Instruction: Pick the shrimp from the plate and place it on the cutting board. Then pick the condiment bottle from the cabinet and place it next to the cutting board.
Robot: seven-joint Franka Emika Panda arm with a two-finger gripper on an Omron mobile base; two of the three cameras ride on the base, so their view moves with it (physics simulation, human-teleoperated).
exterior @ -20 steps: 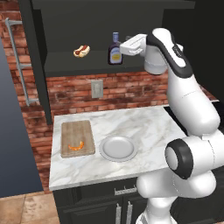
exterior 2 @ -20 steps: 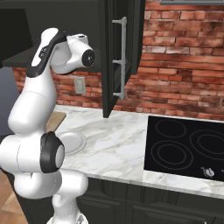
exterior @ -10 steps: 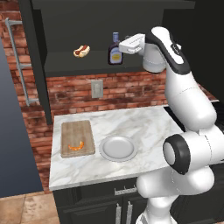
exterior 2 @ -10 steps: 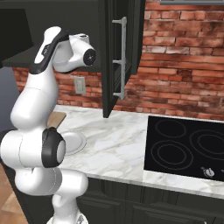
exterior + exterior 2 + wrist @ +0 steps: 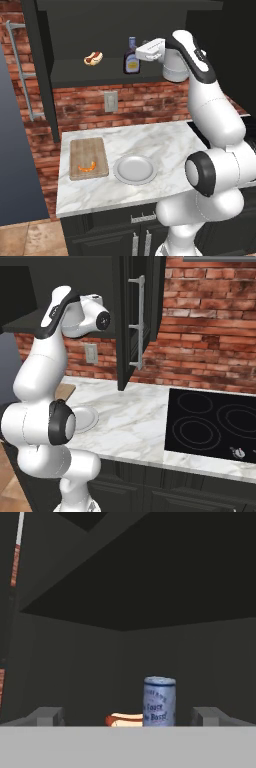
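Inside the dark wall cabinet [image 5: 75, 75], the condiment bottle [image 5: 132, 56] stands on the shelf, its lower body cut off in the hand view. The gripper [image 5: 128, 717] is wide open and empty just beside it. A hot dog [image 5: 93, 58] lies farther along; the shrimp [image 5: 87, 167] rests on the cutting board [image 5: 88, 158].

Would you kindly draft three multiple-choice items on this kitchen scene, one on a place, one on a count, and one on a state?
1. Where does the shrimp lie?
A. on the plate
B. on the cutting board
C. on the cabinet shelf

2. How many things stand or lie on the cabinet shelf?
A. one
B. two
C. four

3. How is the gripper?
A. open, near the condiment bottle
B. shut on the condiment bottle
C. shut on the hot dog

Answers:
1. B: the shrimp rests on the cutting board, and the plate is bare.
2. B: the hot dog and the condiment bottle.
3. A: the fingertips stand wide apart in the hand view.
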